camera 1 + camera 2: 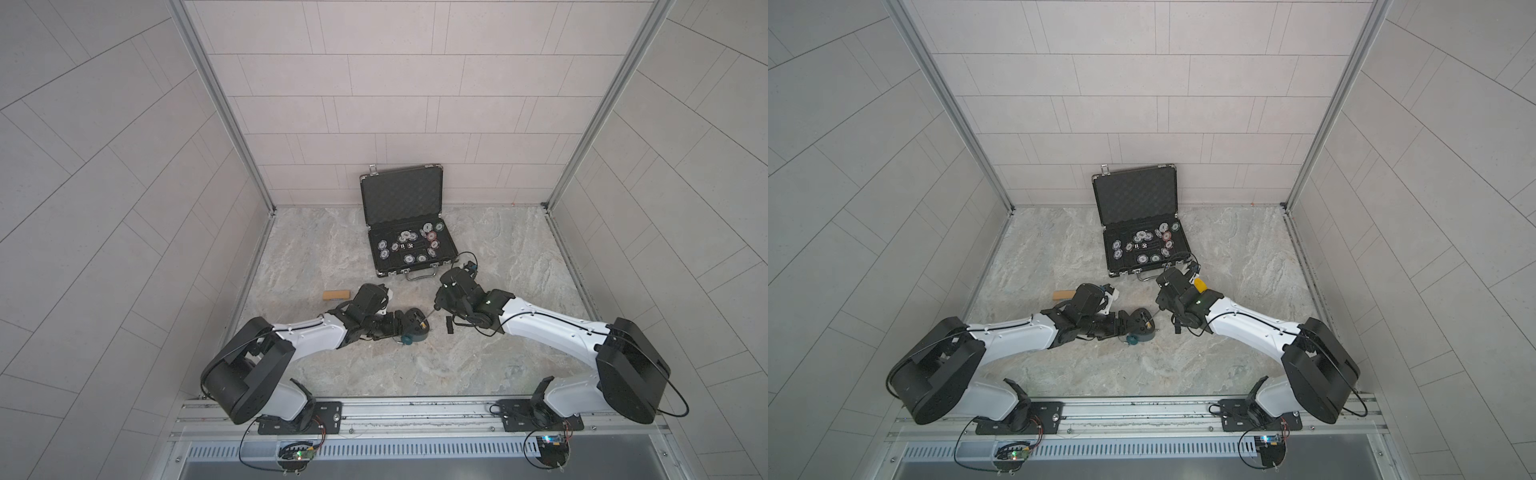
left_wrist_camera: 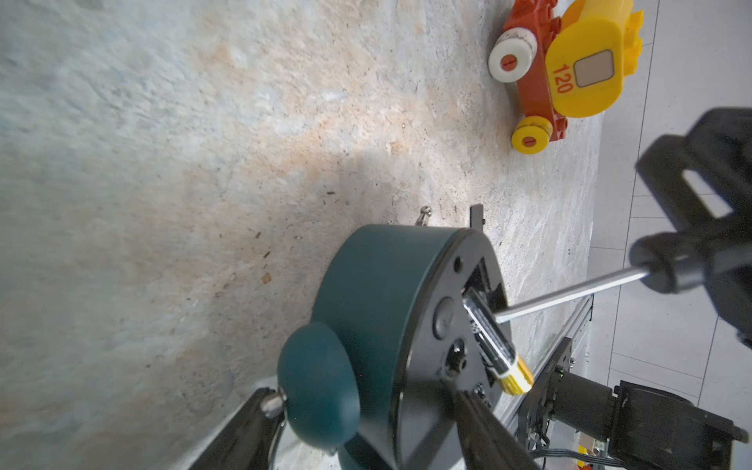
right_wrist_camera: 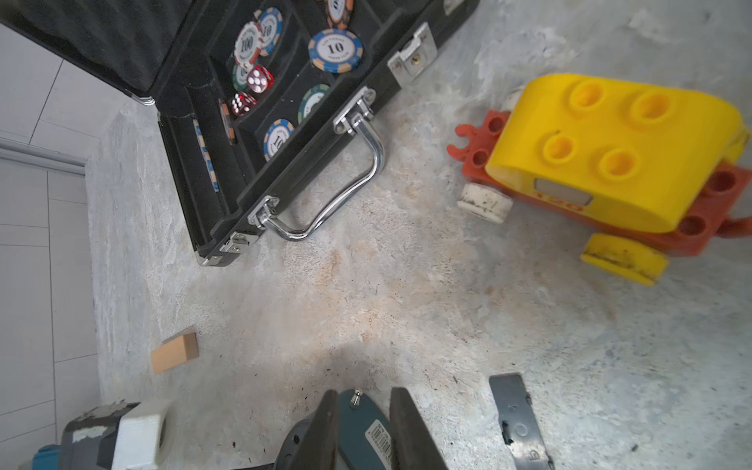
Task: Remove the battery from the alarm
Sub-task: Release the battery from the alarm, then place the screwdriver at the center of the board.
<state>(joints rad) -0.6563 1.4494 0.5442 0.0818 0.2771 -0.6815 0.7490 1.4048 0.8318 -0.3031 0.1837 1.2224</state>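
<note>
1. The marbled tabletop (image 1: 457, 361) is carrying everything.
2. A black case (image 1: 401, 195) is lying open at the back, with its foam-lined lid standing up by the rear wall. Poker chips (image 3: 335, 49) and red dice (image 3: 260, 78) are sitting loose in its lower tray.
3. A yellow and red toy vehicle (image 3: 610, 154) is resting near the case's chrome handle.
4. The alarm (image 2: 366, 293), dark teal with a rounded bell, is sitting near the front of the tabletop, left of centre. Its dark back is facing the right arm, and the battery slot in it is showing open.
5. The left claw (image 2: 362, 396) is clamping the alarm, with one finger by the bell post and the other against the back.
6. The right claw (image 3: 364, 392) is gripping a screwdriver (image 2: 569, 293), whose steel tip is touching the battery.
7. A dark cover plate (image 3: 514, 419) is lying flat just beside the alarm.
8. A small wooden block (image 3: 175, 352) is lying apart, toward the left wall.
9. The battery (image 2: 488, 337) is slanting half out of its slot, with its dark body glinting. Its white-and-gold ribbed end is poking out past the alarm's back.
</note>
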